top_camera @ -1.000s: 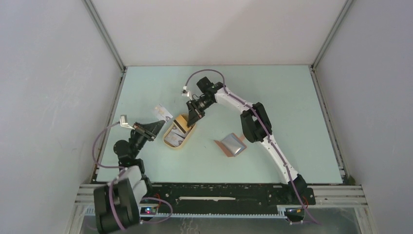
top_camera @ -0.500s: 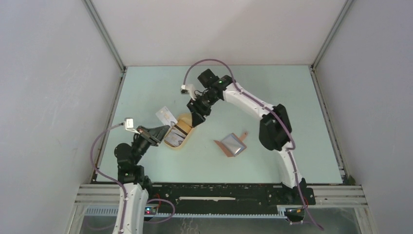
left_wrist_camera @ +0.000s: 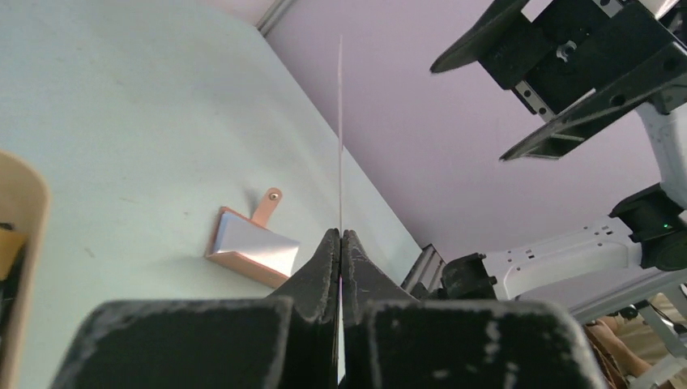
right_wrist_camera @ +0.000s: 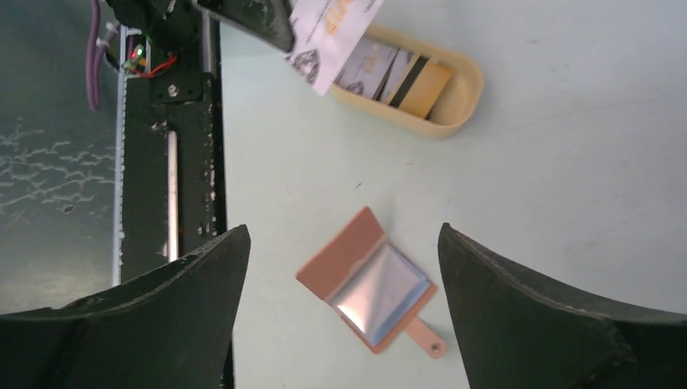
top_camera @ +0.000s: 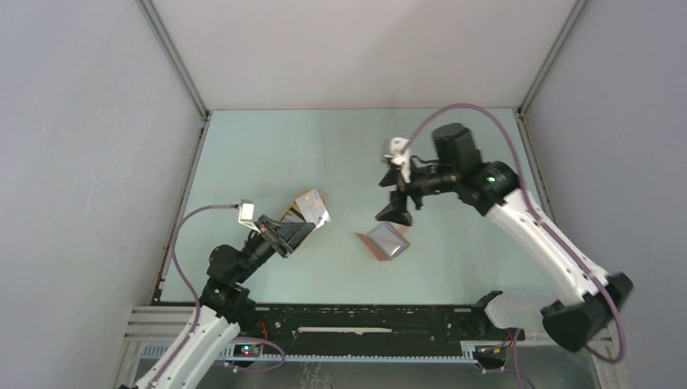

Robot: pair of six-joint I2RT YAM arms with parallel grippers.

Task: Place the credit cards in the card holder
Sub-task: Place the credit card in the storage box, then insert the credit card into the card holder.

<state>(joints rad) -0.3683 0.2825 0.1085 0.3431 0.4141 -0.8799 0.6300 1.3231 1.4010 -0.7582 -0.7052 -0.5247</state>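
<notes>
Top view: shows the left fingers (top_camera: 292,235) at 8 o'clock from the centre of the pale green table (top_camera: 340,146), pressed together on a thin white plastic card with orange print (top_camera: 312,207). Holds that card clear of the table, its free end overlapping the pale tan oval tray (right_wrist_camera: 458,101).

Left wrist view: presents the same card edge-on as a fine line (left_wrist_camera: 340,121), projecting straight out past the closed fingertips (left_wrist_camera: 322,263).

Right wrist view: shows several more credit cards (right_wrist_camera: 397,73) lying inside the tray, among them an orange-yellow one with a dark stripe beside greyish ones.

Places the small reddish-brown leather card holder (top_camera: 387,241) flat on the table at 5 o'clock from the centre and at 3 o'clock from the tray, near it but apart. Lies open, grey-blue inner face up, snap tab pointing outward (right_wrist_camera: 369,288).

Sets the right fingers (top_camera: 394,213) at 12 o'clock from the card holder, raised above it, spread wide and gripping nothing. Frames the card holder between the two dark fingers (right_wrist_camera: 186,292) in the right wrist view, touching neither.
</notes>
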